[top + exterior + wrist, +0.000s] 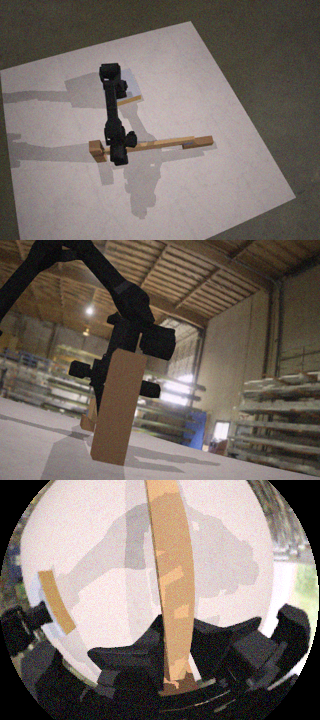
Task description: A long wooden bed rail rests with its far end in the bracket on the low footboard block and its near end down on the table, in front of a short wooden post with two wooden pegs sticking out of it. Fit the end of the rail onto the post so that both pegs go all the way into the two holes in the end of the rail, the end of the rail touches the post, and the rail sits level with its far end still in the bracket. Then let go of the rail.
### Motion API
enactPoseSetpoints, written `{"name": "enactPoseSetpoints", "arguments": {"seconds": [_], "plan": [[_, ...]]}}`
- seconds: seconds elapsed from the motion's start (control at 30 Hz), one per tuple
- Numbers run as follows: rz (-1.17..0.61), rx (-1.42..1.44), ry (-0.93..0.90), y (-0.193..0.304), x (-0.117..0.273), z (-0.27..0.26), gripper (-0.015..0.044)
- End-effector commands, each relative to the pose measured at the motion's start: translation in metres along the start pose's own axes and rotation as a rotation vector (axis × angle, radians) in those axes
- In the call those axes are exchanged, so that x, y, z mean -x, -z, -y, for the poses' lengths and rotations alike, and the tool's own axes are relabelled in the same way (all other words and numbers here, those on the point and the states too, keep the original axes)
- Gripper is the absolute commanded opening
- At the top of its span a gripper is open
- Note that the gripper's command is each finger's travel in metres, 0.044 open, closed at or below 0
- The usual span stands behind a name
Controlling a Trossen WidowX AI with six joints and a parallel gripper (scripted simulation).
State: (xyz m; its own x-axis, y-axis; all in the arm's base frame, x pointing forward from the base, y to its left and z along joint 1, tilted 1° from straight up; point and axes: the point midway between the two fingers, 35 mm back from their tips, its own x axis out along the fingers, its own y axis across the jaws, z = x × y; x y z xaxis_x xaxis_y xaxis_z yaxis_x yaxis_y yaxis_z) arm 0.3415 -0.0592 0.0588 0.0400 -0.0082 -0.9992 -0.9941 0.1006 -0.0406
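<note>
The long rail is raised off the table at its near end. Its far end sits at the bracket on the low footboard block. My gripper is shut on the rail close to the near end; its fingertips are hidden from above in the top view. The upright post stands just beyond that end. A narrow gap with dark peg shapes seems to show between post and rail in the top view. How far the pegs reach into the holes cannot be seen.
A pale blue board with a wooden edge lies beneath the arm's base, off to one side of the rail. The arm reaches over from there. Its shadow falls across the table around the rail and post.
</note>
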Motion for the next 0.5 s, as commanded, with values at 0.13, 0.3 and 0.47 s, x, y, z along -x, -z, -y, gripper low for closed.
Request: {"name": "enactPoseSetpoints", "arguments": {"seconds": [0.13, 0.3, 0.47], "plan": [[-0.012, -0.004, 0.004, 0.0053, 0.002, 0.0004, 0.0], [-0.012, -0.004, 0.004, 0.0053, 0.0013, 0.0004, 0.0], [-0.012, -0.004, 0.004, 0.0053, 0.0005, 0.0004, 0.0]]}}
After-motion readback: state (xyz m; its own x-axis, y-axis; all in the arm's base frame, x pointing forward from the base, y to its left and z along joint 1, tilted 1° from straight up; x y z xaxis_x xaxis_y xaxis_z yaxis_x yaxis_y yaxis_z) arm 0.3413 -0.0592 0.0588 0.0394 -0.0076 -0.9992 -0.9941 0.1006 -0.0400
